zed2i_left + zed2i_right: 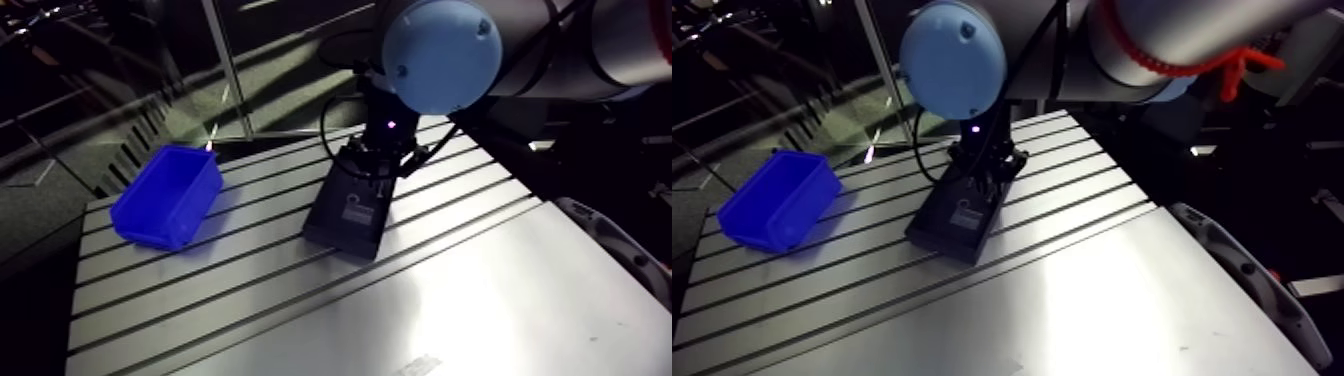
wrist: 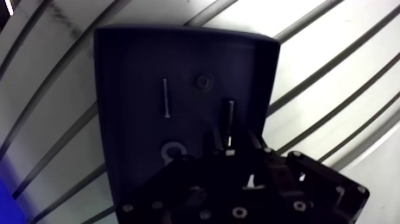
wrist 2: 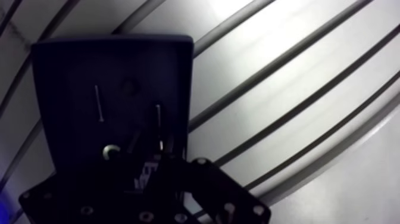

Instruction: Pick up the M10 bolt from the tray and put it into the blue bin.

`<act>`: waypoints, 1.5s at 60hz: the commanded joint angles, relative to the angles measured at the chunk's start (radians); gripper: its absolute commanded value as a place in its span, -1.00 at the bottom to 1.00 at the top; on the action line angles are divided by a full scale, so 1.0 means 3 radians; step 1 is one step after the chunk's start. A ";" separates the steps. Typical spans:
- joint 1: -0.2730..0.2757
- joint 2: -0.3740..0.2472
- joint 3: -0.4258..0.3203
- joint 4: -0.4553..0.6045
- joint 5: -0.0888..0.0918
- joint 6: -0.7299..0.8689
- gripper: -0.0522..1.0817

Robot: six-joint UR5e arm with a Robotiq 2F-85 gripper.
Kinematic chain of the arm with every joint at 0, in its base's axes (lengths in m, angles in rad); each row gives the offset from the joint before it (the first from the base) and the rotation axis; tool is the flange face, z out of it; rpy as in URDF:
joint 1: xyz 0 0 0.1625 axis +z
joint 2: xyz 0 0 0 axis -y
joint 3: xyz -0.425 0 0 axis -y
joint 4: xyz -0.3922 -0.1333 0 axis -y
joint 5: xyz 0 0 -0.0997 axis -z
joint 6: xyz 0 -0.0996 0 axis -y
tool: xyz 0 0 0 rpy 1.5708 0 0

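Straddling the M10 bolt [image 2: 229,119] in the tray [image 2: 131,89], the hand [image 2: 231,142], unclenched (fingers [image 2: 212,144] apart).

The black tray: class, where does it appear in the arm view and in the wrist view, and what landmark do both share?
Arm view: black tray sits mid-table under the jaws, apart from the blue bin.
Wrist view: the tray lies under the jaws and extends ahead of them.
Shared landmark: the slotted table, its slots passing beneath the tray in both.
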 commanded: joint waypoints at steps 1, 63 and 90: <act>0.0000 0.0000 0.0003 -0.0002 0.0000 -0.0001 0.30; 0.0000 0.0046 0.0004 -0.0022 -0.0005 -0.0001 0.31; 0.0001 0.0076 0.0014 -0.0022 -0.0004 -0.0001 0.34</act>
